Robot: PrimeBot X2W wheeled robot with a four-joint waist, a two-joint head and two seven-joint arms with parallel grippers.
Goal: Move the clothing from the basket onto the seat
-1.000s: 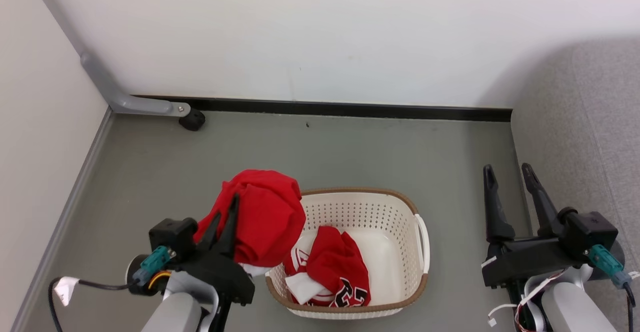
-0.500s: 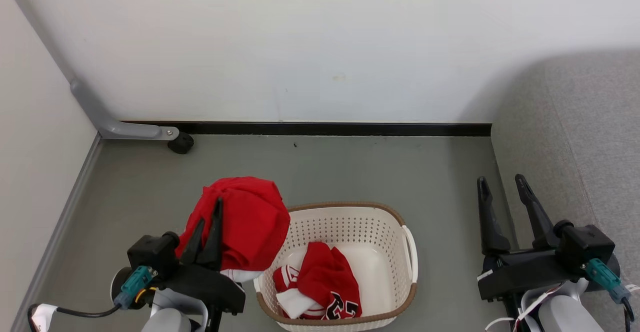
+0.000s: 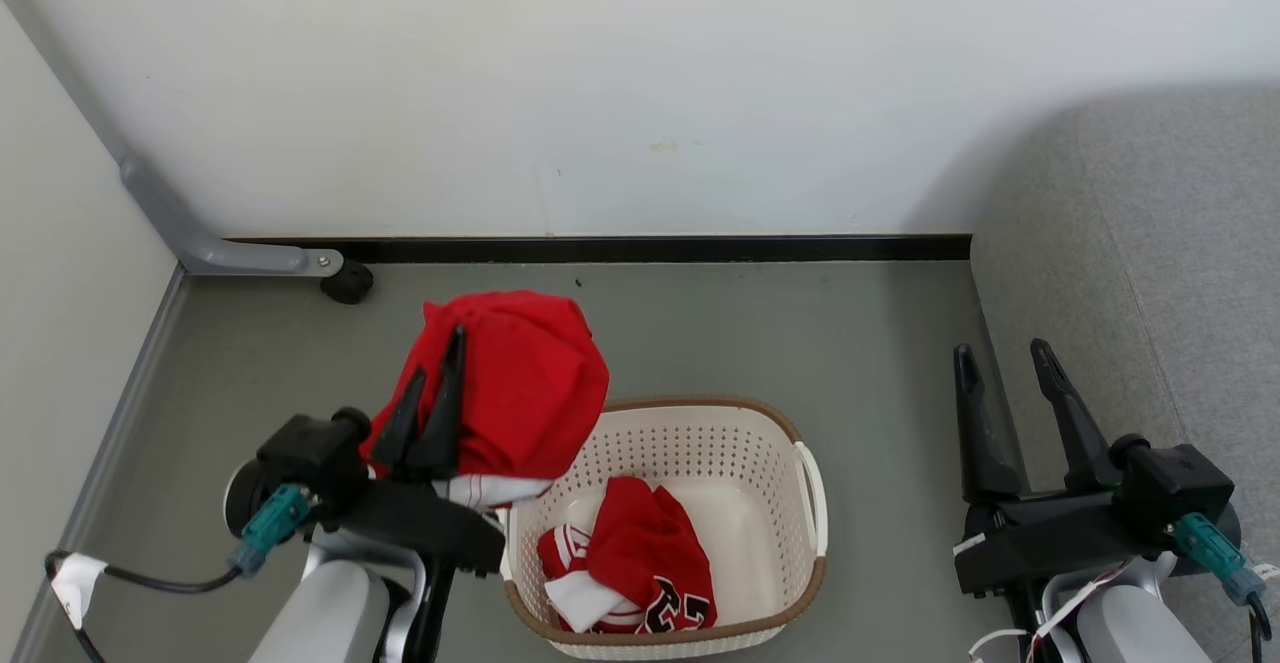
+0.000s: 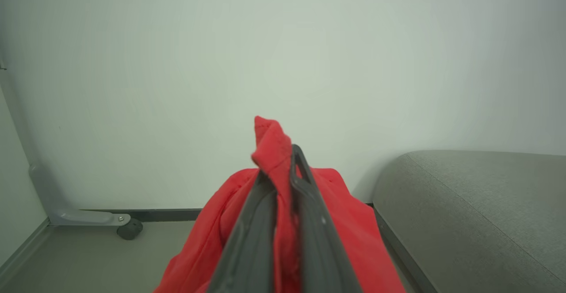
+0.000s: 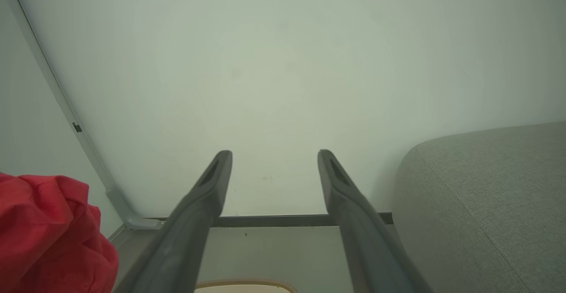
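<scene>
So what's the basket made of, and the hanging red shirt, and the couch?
The basket looks like hard plastic: smooth, cream, with neat rows of holes; its brown rim looks woven, maybe just moulded. The hanging red shirt looks like thin soft cloth: it bunches and folds. The couch seems covered in grey woven fabric, matte and finely grained.

White wall (image 3: pixel 640 83) ahead of left gripper (image 3: pixel 440 355) and right gripper (image 3: pixel 1001 348), black baseboard (image 3: pixel 640 248) at foot. Grey-green floor (image 3: pixel 750 333). Grey metal leg (image 3: pixel 200 248) with black caster (image 3: pixel 347 283) beyond left gripper. Grey seat (image 3: pixel 1150 243) right of right gripper.
</scene>
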